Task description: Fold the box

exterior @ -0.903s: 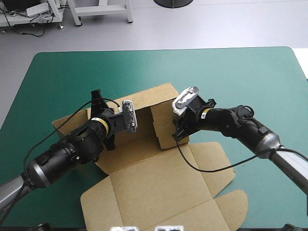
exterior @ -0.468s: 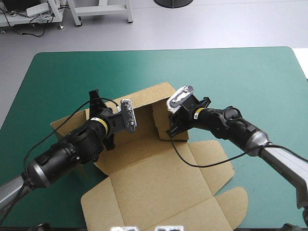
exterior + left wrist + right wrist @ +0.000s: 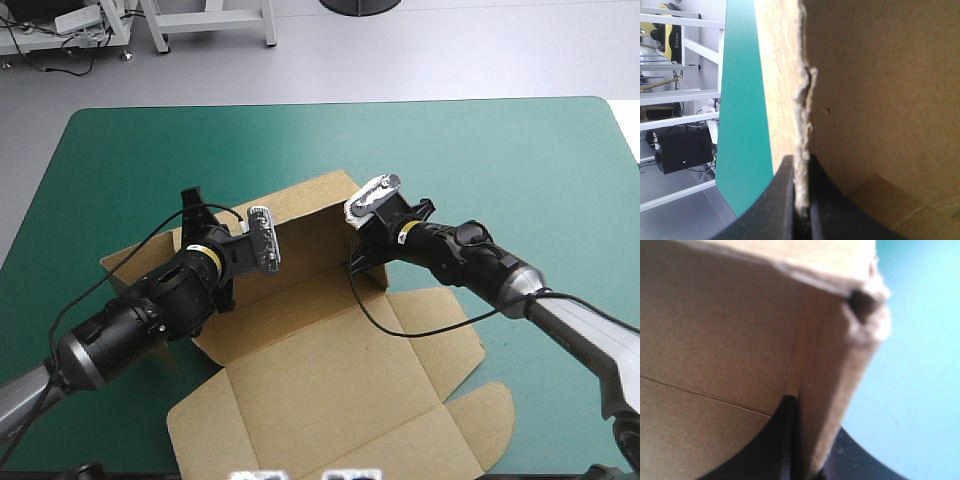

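The box [image 3: 320, 370] looks light, stiff, easily creased. Left pincer [image 3: 801, 170] grips its raised wall edge at 10 o'clock, right pincer [image 3: 807, 440] at 1 o'clock; edges hold best.

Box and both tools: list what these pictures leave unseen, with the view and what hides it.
High view: the box's left wall, mostly hidden under the left arm.
High view: the box's near edge, cut off by the picture's bottom edge.
Left wrist view: part of what lies beyond the raised wall that the left tool clamps; the board fills much of the view.
Right wrist view: the wall corner ahead of the right tool, blurred.
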`<state>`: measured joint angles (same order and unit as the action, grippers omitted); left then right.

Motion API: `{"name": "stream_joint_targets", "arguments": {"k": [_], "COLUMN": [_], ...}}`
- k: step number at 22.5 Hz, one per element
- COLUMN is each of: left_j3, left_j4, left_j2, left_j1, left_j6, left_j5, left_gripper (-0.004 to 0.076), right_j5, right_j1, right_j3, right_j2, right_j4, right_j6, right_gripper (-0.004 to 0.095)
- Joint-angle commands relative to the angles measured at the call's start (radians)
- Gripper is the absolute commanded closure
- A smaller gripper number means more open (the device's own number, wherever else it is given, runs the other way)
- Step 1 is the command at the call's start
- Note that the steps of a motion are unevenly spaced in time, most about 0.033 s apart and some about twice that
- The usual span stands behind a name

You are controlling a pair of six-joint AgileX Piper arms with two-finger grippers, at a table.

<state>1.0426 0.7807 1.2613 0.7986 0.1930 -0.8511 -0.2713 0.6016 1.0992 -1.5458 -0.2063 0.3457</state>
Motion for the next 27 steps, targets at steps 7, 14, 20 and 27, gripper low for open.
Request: {"name": "stream_joint_targets", "arguments": {"k": [7, 14, 20, 27], "left_j3": [0.020, 0.027, 0.155, 0.365], "left_j4": [-0.012, 0.006, 0.016, -0.116], "left_j2": [-0.019, -0.058, -0.069, -0.076], "left_j1": [0.004, 0.126, 0.273, 0.480], "left_j6": [-0.015, -0.042, -0.097, -0.193], "left_j5": [0.022, -0.077, -0.294, -0.430], "left_gripper": [0.0708, 0.0295, 0.0296, 0.0514], "right_j5": [0.029, 0.030, 0.030, -0.028], "right_j1": [0.009, 0.009, 0.009, 0.007], "right_j3": [0.029, 0.029, 0.029, 0.040], "right_j2": [0.030, 0.030, 0.011, 0.011], "right_j4": [-0.042, -0.044, -0.042, -0.037], "right_j6": [0.014, -0.018, -0.044, -0.071], "right_gripper": [0.0926, 0.0925, 0.0925, 0.0925]}}
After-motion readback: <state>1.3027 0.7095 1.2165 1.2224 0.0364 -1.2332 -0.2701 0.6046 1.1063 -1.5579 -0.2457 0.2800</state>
